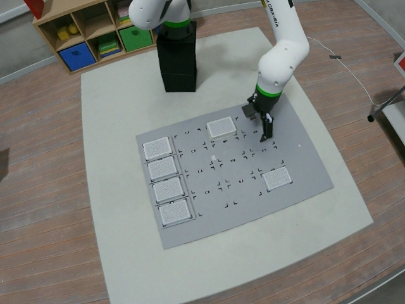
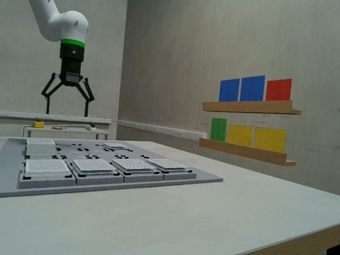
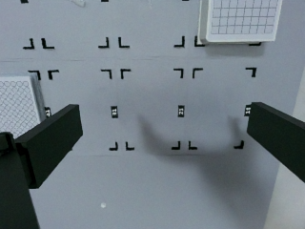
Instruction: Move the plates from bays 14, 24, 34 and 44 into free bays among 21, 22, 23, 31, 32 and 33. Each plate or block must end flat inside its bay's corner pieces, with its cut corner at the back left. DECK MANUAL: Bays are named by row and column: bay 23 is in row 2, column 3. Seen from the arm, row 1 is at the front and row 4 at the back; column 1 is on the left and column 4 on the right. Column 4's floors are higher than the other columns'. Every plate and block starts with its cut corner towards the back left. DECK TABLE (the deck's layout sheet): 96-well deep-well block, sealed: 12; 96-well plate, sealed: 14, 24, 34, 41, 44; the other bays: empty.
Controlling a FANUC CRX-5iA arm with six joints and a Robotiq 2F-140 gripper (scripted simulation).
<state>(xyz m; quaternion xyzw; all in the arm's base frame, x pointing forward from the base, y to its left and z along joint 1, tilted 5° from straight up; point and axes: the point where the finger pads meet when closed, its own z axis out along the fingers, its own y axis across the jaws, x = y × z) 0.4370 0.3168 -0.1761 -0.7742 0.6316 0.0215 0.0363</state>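
Note:
My open, empty gripper point(image 1: 258, 129) point(image 2: 67, 114) point(image 3: 164, 124) hangs high above column 1, over about bays 21 and 31. In column 4, on raised floors, lie the plate in bay 14 point(image 1: 157, 148) point(image 2: 46, 167), the plate in bay 24 point(image 1: 162, 168) point(image 2: 93, 165), the plate in bay 34 point(image 1: 168, 189) point(image 2: 133, 164) and the plate in bay 44 point(image 1: 174, 211) point(image 2: 168, 163). Bays 21, 22, 23, 31, 32 and 33 show bare floors between black corner pieces. The plates' cut corners are too small to make out.
The taller deep-well block point(image 1: 221, 127) point(image 2: 41, 149) point(image 3: 242, 21) stands in bay 12. Another plate point(image 1: 277, 178) point(image 2: 115, 145) point(image 3: 16, 105) lies in bay 41. The grey deck point(image 1: 311, 173) point(image 2: 207, 178) carries low corner pieces. A small pale patch point(image 1: 213, 158) shows near its middle.

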